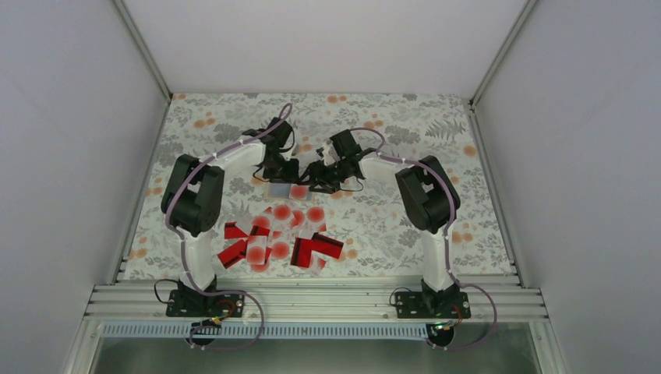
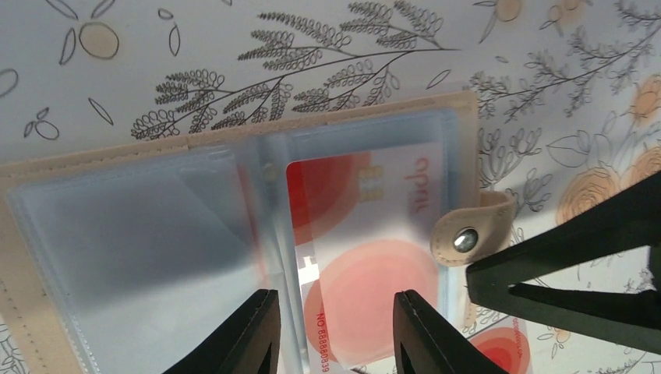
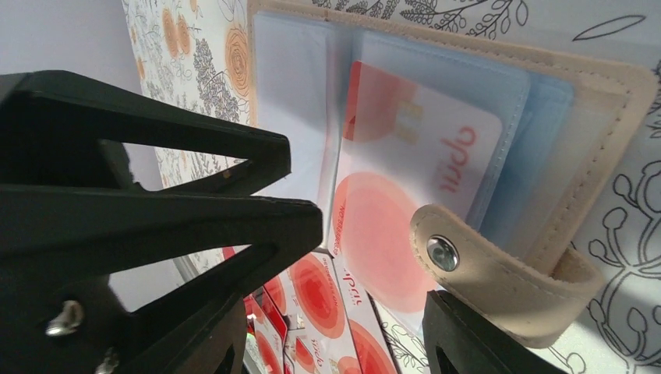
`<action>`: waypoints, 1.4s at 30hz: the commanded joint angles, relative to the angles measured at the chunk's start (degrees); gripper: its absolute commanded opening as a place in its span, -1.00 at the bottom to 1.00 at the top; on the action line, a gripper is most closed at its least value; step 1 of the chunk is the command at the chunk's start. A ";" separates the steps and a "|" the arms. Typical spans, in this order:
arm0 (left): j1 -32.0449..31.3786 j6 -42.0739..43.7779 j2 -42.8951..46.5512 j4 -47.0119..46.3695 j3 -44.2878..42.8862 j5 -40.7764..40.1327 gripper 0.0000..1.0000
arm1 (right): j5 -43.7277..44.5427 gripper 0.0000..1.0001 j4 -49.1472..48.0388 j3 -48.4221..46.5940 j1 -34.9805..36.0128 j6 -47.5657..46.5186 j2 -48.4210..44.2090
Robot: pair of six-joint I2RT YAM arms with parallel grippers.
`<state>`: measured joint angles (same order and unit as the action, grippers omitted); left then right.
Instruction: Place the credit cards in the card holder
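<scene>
The tan card holder [image 1: 274,189] lies open on the floral table, its blue-grey clear sleeves facing up [image 2: 132,234]. A white card with red dots [image 2: 366,241] sits partly inside the right sleeve, its near end sticking out; it also shows in the right wrist view [image 3: 405,179]. The snap strap [image 3: 475,269] curls over the holder's edge. My left gripper [image 2: 335,331] is open, its fingers straddling the card's near end. My right gripper [image 3: 343,347] is open beside the strap, close to the left fingers [image 3: 164,179]. The other credit cards [image 1: 277,238] lie piled nearer the bases.
The pile holds several red cards with black stripes [image 1: 319,248] and white dotted ones [image 3: 343,288], just in front of the holder. The two grippers are nearly touching over the holder. White walls enclose the table on three sides.
</scene>
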<state>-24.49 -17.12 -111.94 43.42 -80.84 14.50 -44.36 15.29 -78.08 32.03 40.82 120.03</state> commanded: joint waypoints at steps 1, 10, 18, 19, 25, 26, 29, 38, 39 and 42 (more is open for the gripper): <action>0.23 0.43 -1.02 0.47 0.54 1.36 -0.22 | 0.07 0.16 -1.70 0.27 -0.34 0.62 -0.63; 0.23 0.21 -2.04 -0.54 2.16 3.70 -0.17 | -0.60 0.16 -2.19 0.26 -0.31 1.19 -0.08; 0.17 -0.19 -3.52 -0.77 1.91 5.26 -0.18 | -0.64 0.17 -2.20 1.05 -0.32 1.57 0.31; 0.17 -0.22 -3.77 -0.87 1.90 5.28 -0.19 | -0.37 0.17 -2.03 1.17 -0.31 1.56 0.37; 0.15 -0.78 -4.32 -1.29 1.66 5.49 -0.28 | 1.72 0.16 0.38 1.05 -0.34 0.65 0.65; 0.15 -0.94 -4.38 -1.49 1.70 5.66 -0.31 | 1.93 0.16 0.44 1.02 -0.36 0.61 0.58; 0.14 -1.24 -4.58 -1.98 1.74 6.44 -0.39 | 1.81 0.16 0.44 1.08 -0.32 0.62 0.77; 0.12 -0.94 -4.28 -1.05 0.44 7.67 -0.49 | 2.78 0.16 2.35 0.14 -0.38 -0.63 1.87; 0.14 -0.90 -4.26 -0.91 0.34 7.70 -0.49 | 3.50 0.17 2.90 0.09 -0.31 -0.87 1.62; 0.14 -0.78 -3.76 -1.81 0.99 9.18 -0.49 | 4.73 0.17 3.87 0.21 -0.33 -1.40 1.01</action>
<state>-24.43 -18.24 -115.18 42.13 -79.07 20.99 -42.33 16.60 -77.56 31.90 41.17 120.73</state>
